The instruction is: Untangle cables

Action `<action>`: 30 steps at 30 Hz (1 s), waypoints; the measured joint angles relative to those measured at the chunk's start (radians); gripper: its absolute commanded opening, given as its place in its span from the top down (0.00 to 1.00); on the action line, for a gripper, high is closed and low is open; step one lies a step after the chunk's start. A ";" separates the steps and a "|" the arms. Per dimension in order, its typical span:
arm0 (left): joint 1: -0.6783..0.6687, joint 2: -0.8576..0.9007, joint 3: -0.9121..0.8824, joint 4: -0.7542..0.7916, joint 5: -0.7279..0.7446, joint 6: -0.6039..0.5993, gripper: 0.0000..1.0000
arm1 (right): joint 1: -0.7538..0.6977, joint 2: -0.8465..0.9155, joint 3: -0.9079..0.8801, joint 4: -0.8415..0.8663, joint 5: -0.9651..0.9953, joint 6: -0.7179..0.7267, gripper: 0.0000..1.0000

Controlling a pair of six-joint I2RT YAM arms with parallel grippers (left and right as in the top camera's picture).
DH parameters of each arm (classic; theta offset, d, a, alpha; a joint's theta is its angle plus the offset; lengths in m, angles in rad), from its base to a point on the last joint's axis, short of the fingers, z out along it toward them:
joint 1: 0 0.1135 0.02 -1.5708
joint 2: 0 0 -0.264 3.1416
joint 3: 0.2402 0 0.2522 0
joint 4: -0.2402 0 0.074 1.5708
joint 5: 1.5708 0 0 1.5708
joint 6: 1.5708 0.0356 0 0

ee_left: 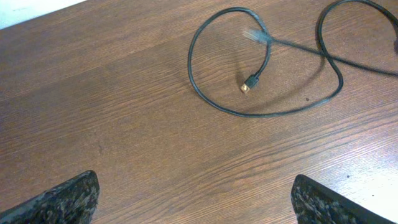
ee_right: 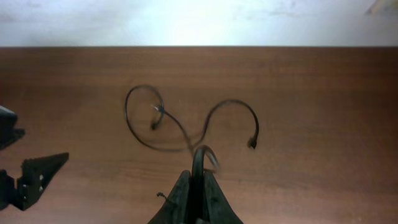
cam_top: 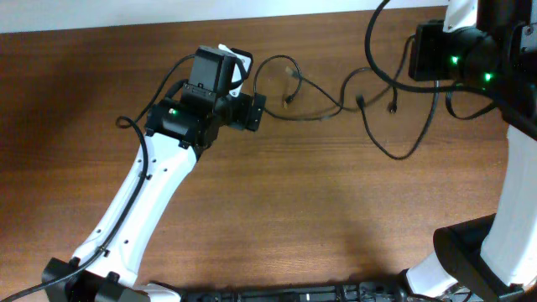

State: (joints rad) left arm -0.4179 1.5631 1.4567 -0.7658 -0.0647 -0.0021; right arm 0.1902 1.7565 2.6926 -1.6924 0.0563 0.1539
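Your left hand (ee_left: 196, 190) hangs with fingers spread wide over the surface (cam_top: 319, 201), holding nothing, near a loop of the cables (ee_left: 190, 62). Your right hand (ee_right: 199, 183) is pressed together, pinching a strand of them. The cables sprawl in loose loops on the wood between both hands.

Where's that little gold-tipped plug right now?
In the left wrist view, the gold-tipped plug lies on the table inside a cable loop, just ahead of the open left gripper.
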 measured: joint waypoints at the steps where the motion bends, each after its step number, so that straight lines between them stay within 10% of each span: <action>1: 0.000 0.000 0.000 -0.001 0.000 0.000 0.01 | 0.000 0.000 -0.008 0.000 0.000 0.001 0.96; 30: 0.000 0.000 0.000 -0.001 0.000 0.000 0.01 | -0.196 0.010 -0.026 0.401 0.529 0.005 0.96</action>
State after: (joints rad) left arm -0.4179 1.5631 1.4567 -0.7666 -0.0647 -0.0017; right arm -0.0059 1.7660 2.6671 -1.2919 0.5854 0.1585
